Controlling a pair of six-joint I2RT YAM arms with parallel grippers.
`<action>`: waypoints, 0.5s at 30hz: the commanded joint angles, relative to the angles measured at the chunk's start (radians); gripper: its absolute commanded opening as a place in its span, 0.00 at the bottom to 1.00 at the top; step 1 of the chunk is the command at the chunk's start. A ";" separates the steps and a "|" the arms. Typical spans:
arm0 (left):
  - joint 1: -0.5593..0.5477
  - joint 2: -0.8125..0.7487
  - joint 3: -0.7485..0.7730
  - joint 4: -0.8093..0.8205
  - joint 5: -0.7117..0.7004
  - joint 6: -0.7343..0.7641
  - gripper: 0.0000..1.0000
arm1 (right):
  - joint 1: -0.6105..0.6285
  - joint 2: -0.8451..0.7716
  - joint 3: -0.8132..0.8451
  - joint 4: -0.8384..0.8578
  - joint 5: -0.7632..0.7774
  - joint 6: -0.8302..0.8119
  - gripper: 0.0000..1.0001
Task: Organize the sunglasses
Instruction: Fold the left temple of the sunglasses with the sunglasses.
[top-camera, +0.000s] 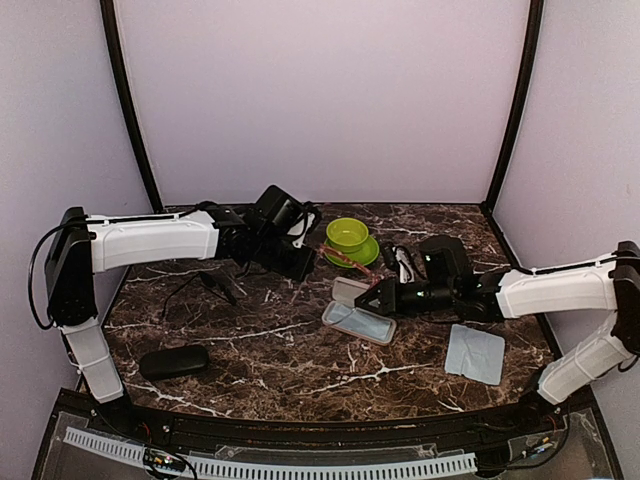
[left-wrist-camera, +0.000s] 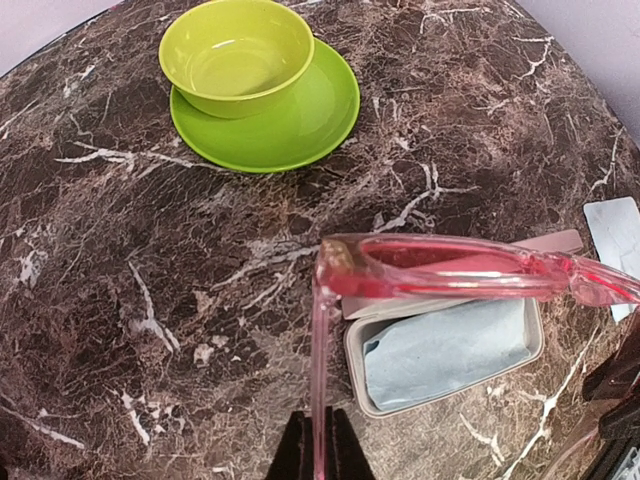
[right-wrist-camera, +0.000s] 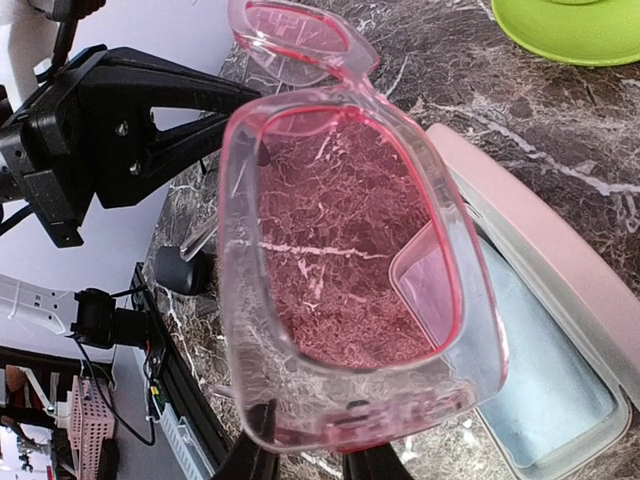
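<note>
The red sunglasses (top-camera: 352, 261) hang in the air between both grippers, above the open pink case (top-camera: 357, 316). My left gripper (left-wrist-camera: 318, 450) is shut on the end of one thin temple arm; the front frame (left-wrist-camera: 470, 278) runs across that view above the case (left-wrist-camera: 450, 350). My right gripper (right-wrist-camera: 312, 458) is closing on the near end of the front frame, the lens (right-wrist-camera: 350, 250) filling its view. The black sunglasses (top-camera: 215, 285) lie on the table at the left, below the left arm.
A green bowl (top-camera: 346, 234) on a green plate (top-camera: 368, 252) stands behind the case. A black hard case (top-camera: 173, 361) lies front left. A blue cloth (top-camera: 474, 352) lies front right; another lines the pink case (right-wrist-camera: 560, 400).
</note>
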 joint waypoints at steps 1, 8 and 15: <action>-0.008 -0.007 0.003 0.002 0.044 -0.025 0.00 | 0.013 0.010 -0.010 0.137 0.060 0.026 0.16; -0.008 -0.007 0.004 -0.017 0.048 -0.027 0.00 | 0.017 -0.006 -0.039 0.220 0.106 0.057 0.15; -0.008 -0.001 0.005 -0.031 0.053 -0.032 0.00 | 0.017 -0.024 -0.082 0.318 0.111 0.060 0.15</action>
